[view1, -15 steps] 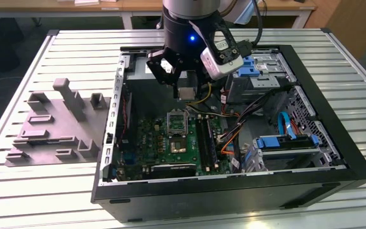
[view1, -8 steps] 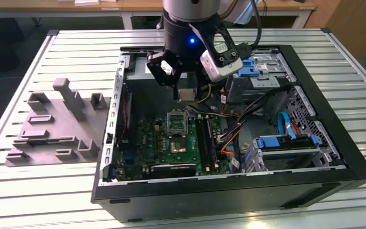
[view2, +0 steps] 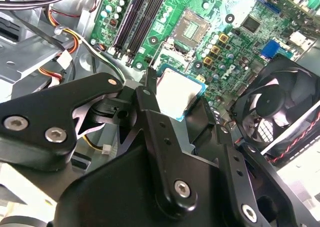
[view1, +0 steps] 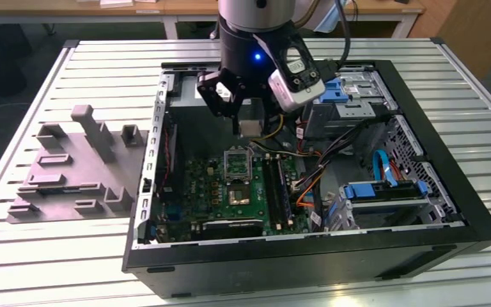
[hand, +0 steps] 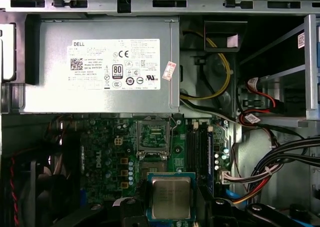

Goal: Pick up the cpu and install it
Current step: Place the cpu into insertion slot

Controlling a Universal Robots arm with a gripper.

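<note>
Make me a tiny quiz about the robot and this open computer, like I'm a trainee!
1. True or false: the gripper is holding the cpu.
2. Where is the cpu? A) on the grey tray B) above the motherboard C) on top of the power supply
3. Fill in: the socket on the motherboard is ____ (empty or full).
Key: 1 true; 2 B; 3 empty.

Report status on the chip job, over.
Claw shut on chip, above the board. Socket empty, chip not seated. Cables beside the board, off the socket.
</note>
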